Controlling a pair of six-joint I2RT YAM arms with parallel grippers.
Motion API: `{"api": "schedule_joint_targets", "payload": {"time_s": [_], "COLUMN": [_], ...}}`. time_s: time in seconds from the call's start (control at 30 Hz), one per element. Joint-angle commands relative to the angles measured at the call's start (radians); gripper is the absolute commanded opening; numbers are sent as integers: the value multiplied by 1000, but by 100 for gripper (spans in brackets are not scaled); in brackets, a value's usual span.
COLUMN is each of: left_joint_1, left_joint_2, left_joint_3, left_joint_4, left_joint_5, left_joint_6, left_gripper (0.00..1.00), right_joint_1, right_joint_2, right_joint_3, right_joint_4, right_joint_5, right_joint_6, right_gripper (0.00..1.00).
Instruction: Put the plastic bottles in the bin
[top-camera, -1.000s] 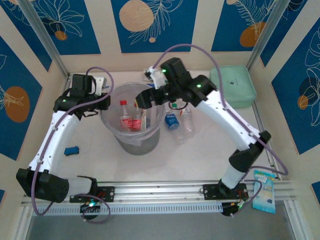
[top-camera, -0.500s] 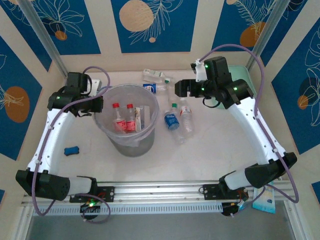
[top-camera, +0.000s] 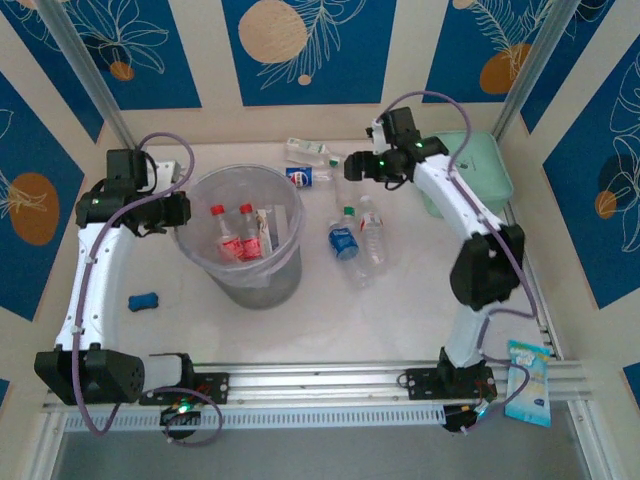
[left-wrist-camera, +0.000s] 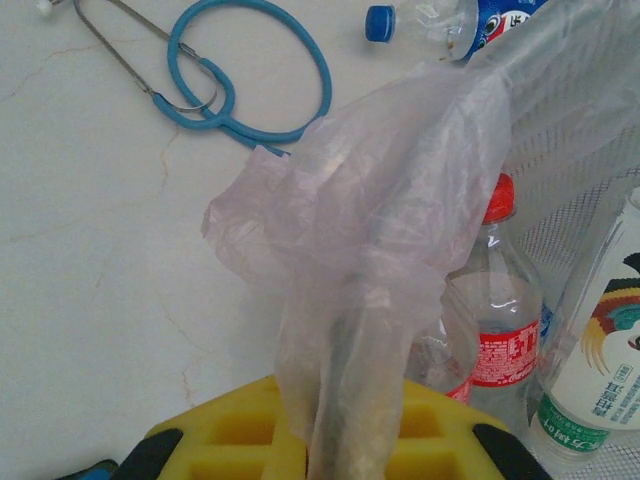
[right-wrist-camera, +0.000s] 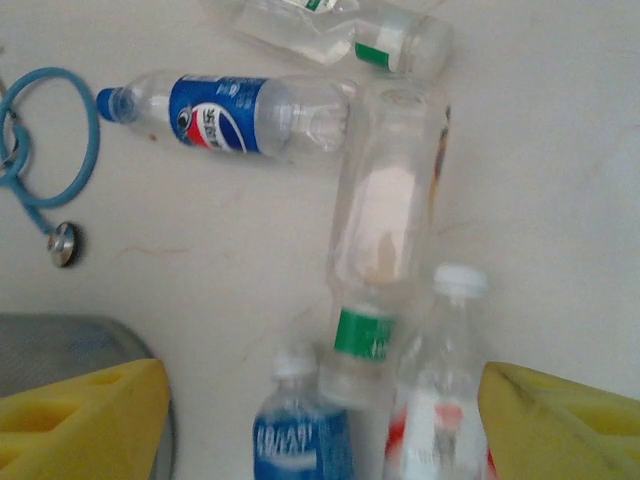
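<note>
Obs: right gripper (right-wrist-camera: 320, 395) has its jaws wide and empty above loose plastic bottles (right-wrist-camera: 385, 230) lying near the bench's far edge, beside the bin (top-camera: 232, 172). The left gripper (left-wrist-camera: 345, 440) is clenched on the bin's clear liner film (left-wrist-camera: 400, 200); other bottles stand inside.

Judgement: empties, light, thin-walled, easily dented, round and slick. Grip across the labelled mid-body.

The blue-labelled bottle (right-wrist-camera: 225, 112) bears a Pepsi roundel. The red-capped bottle (left-wrist-camera: 497, 330) has script I cannot read.
</note>
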Motion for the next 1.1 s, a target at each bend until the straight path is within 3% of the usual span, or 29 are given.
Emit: {"api": "schedule_joint_targets", "payload": {"time_s": [0.0,0.2,0.3,0.47,0.6,0.9,1.07], "left_joint_1": [15,1,-17,-70,-93,-198,-212], "left_joint_2": [8,-9,-18,-18,-17,7,-15], "left_joint_3": [20,23,17,-15,-38,-33,-51], "left_joint_4": [-36,-84,-91,-81,-54,-26,-18], "left_joint_5": [47,52,55,40,45,25,11], "left_joint_6": [10,38,28,18,9,14,5], "left_gripper": [0,0,0,0,0,0,0], "right_joint_1": [5,12,36,57,55,-6,-27], "right_joint_2": [66,143,108,-59,-105,59,138], "right_joint_3": [107,149,85,-160,-267,-228,-175], "right_joint_4": [-28,-126,-183,-186,-201,-172,-152], "right_joint_5": [-27,95,155,137,99,112,116], "right_joint_6": [7,35,47,84,84,33,0], "right_gripper": [81,70,69,76,86,89,92]}}
